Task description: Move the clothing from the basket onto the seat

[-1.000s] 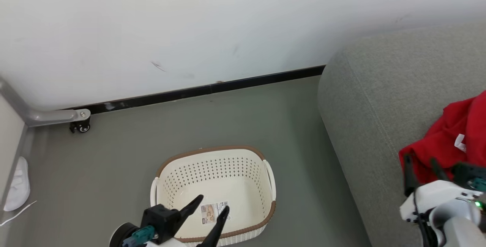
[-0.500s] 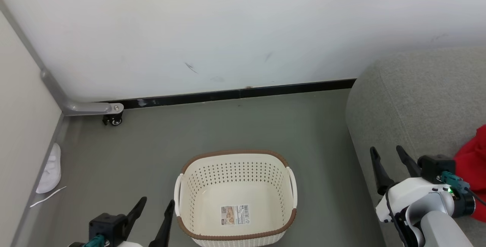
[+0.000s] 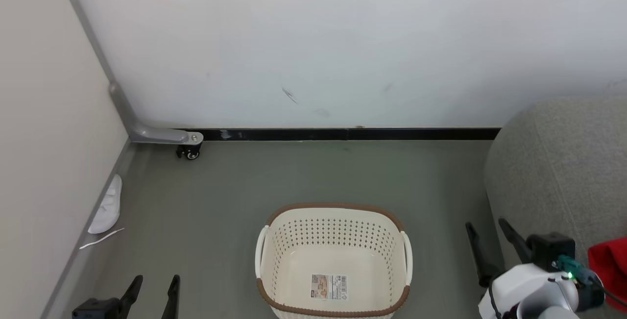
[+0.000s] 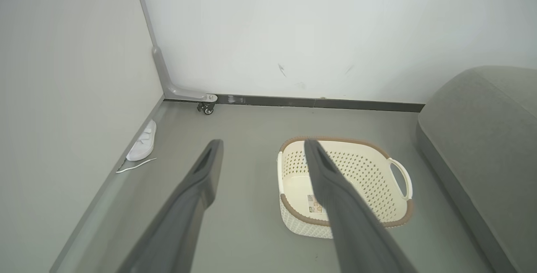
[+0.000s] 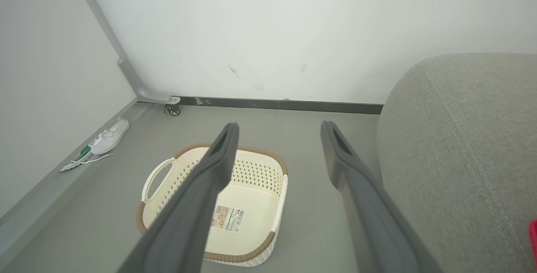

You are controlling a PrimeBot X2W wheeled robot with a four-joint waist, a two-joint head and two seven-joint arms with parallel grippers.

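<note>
The cream basket (image 3: 338,208) stands on the grey floor, holding nothing but a barcode sticker (image 3: 329,287). A corner of the red clothing (image 3: 607,266) lies on the grey seat (image 3: 553,162) at the lower right edge. My left gripper (image 3: 156,282) is open and empty at the bottom left, apart from the basket. My right gripper (image 3: 486,226) is open and empty beside the seat's rounded arm, left of the clothing. In the left wrist view the open left gripper (image 4: 263,144) frames bare floor, the basket (image 4: 369,172) to its right. In the right wrist view the open right gripper (image 5: 280,126) hangs between the basket (image 5: 260,151) and the seat (image 5: 461,139).
A white slipper (image 3: 108,206) and a loose lace lie by the left panel. A grey frame leg with a black caster (image 3: 188,151) stands at the corner. A white wall with a black skirting strip (image 3: 343,134) closes off the back.
The head camera has swung left, so the seat and clothing slid toward the right edge. My left gripper went from over the basket to its left. My right gripper drew away from the clothing.
</note>
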